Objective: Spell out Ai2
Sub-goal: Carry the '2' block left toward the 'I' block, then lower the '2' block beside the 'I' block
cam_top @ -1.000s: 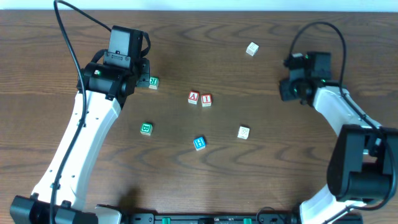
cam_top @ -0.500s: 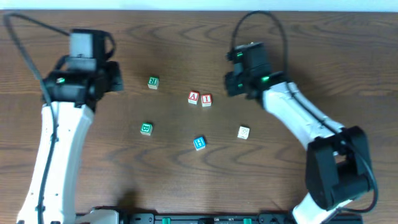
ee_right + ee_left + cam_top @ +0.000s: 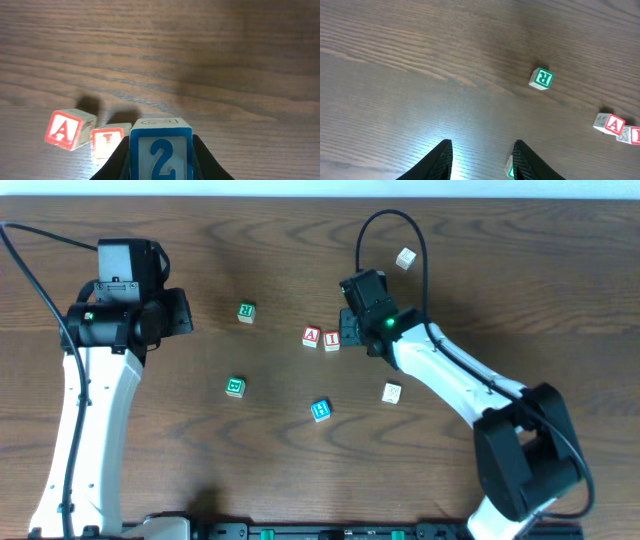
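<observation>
The right tool (image 3: 161, 167) grips the blue "2" cube (image 3: 160, 145), the red "I" cube (image 3: 106, 142) and red "A" cube (image 3: 67, 130) close beside it. The left tool (image 3: 482, 160) hangs half open, empty.

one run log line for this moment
right claw: shut on 2 cube | A cube, I cube: side by side | left claw: open, empty

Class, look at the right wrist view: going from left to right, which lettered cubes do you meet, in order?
In order: small white-edged cube with a red A → small white-edged cube with a red I → blue-framed cube with a blue 2.
</observation>
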Motion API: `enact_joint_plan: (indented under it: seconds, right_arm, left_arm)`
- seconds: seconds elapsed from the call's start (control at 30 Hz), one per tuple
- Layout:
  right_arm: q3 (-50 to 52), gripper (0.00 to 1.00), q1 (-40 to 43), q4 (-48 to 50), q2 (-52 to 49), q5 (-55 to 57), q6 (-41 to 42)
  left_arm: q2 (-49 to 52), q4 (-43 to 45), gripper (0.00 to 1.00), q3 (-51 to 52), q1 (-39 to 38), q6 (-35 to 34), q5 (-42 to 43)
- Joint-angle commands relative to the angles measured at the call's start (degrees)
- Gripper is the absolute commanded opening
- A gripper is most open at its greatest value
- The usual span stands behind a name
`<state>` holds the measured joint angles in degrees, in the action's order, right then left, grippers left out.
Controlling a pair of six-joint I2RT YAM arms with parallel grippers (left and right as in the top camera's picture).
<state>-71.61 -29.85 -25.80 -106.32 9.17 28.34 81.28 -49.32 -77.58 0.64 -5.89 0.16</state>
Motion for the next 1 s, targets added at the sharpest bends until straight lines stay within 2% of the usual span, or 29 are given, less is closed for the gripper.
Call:
enact_joint_plan:
  seconds: [0.0, 0.97]
  right_arm:
    - [-0.7, 0.02, -1.1, 0.3, -3.0, 1.4, 2.5]
    - [-0.7, 0.02, -2.5, 2.2, -4.2, -1.3, -2.7]
  left_arm:
    - [0.0, 0.3, 0.41, 0.3, 0.1, 0.7, 1.6]
    - [0.0, 0.7, 0.41, 0.3, 0.1, 0.7, 1.6]
